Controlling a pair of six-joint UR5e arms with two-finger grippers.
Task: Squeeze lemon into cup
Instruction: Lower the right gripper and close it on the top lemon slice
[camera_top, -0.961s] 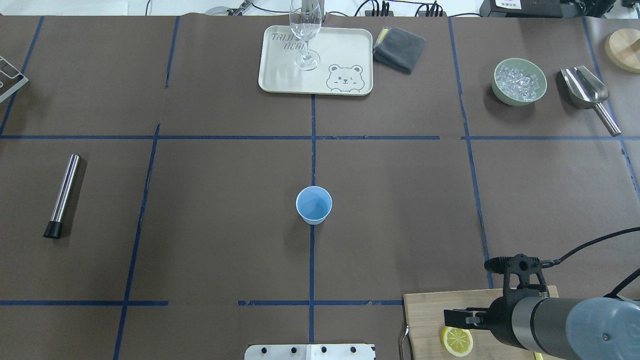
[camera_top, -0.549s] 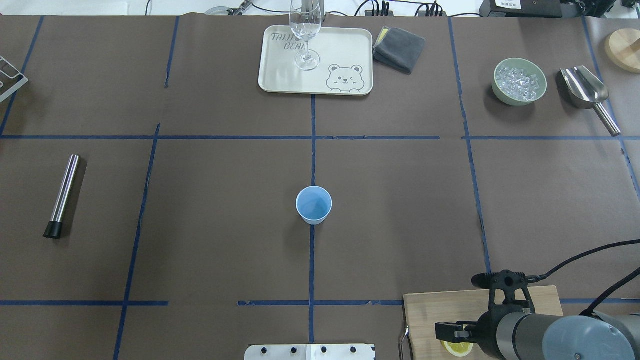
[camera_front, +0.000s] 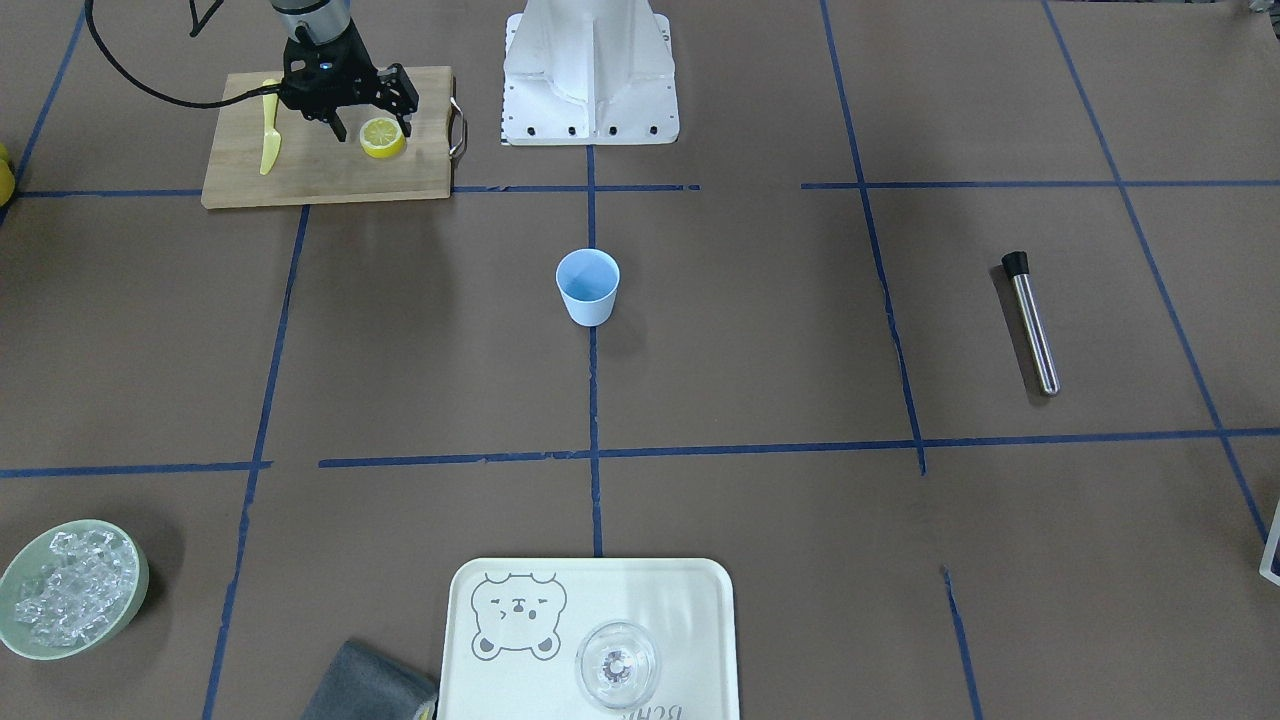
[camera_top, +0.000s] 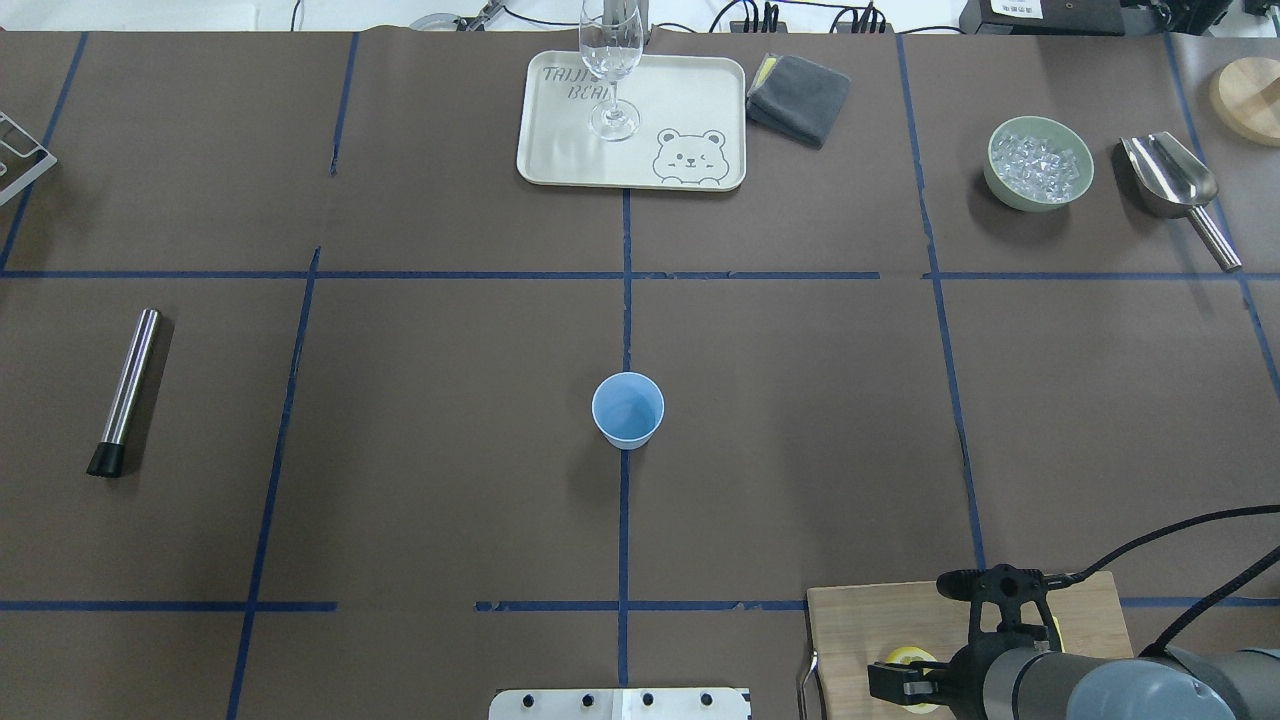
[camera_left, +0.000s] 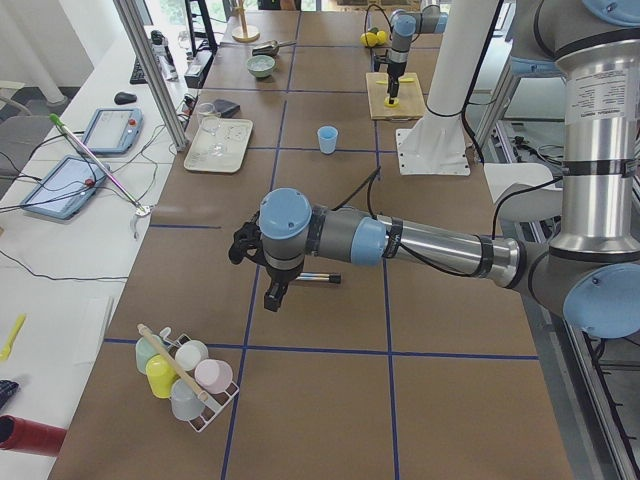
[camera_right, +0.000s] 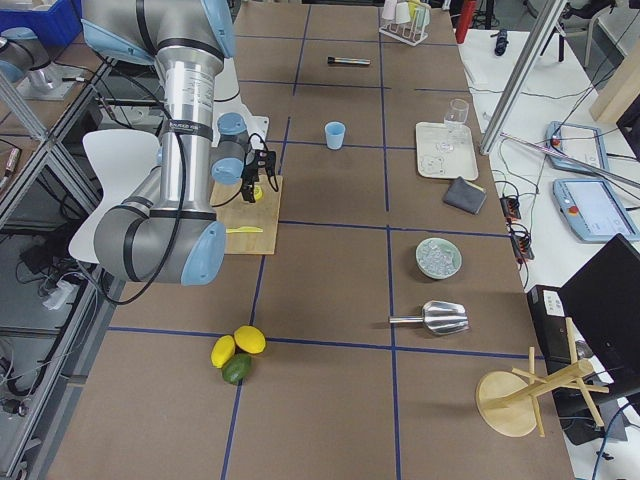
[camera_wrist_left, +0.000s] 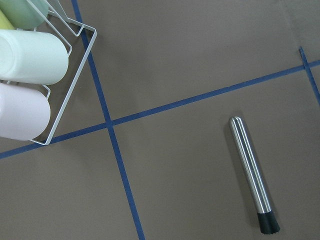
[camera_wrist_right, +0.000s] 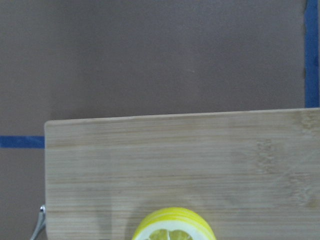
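The light-blue cup (camera_top: 628, 410) stands upright and empty at the table's middle, also in the front-facing view (camera_front: 588, 285). The lemon (camera_front: 383, 137), a cut half with its pale face up, lies on the wooden cutting board (camera_front: 320, 175) at the robot's right. My right gripper (camera_front: 372, 122) is open and points down over the lemon, with a finger on either side of it. In the overhead view the gripper (camera_top: 905, 685) covers most of the lemon (camera_top: 900, 657). The right wrist view shows only the lemon's top edge (camera_wrist_right: 172, 227). My left gripper (camera_left: 272, 298) hangs over the table's left end; I cannot tell whether it is open.
A yellow knife (camera_front: 268, 125) lies on the board beside the gripper. A steel muddler (camera_top: 125, 390) lies at the left, near a rack of cups (camera_wrist_left: 30, 65). At the far side are a tray (camera_top: 680, 90) with a wine glass (camera_top: 610, 60), a grey cloth (camera_top: 798, 97), an ice bowl (camera_top: 1038, 163) and a scoop (camera_top: 1170, 180).
My right gripper has moved back toward the robot and come down over the lemon, hiding most of it in the overhead view. The cup has not moved.
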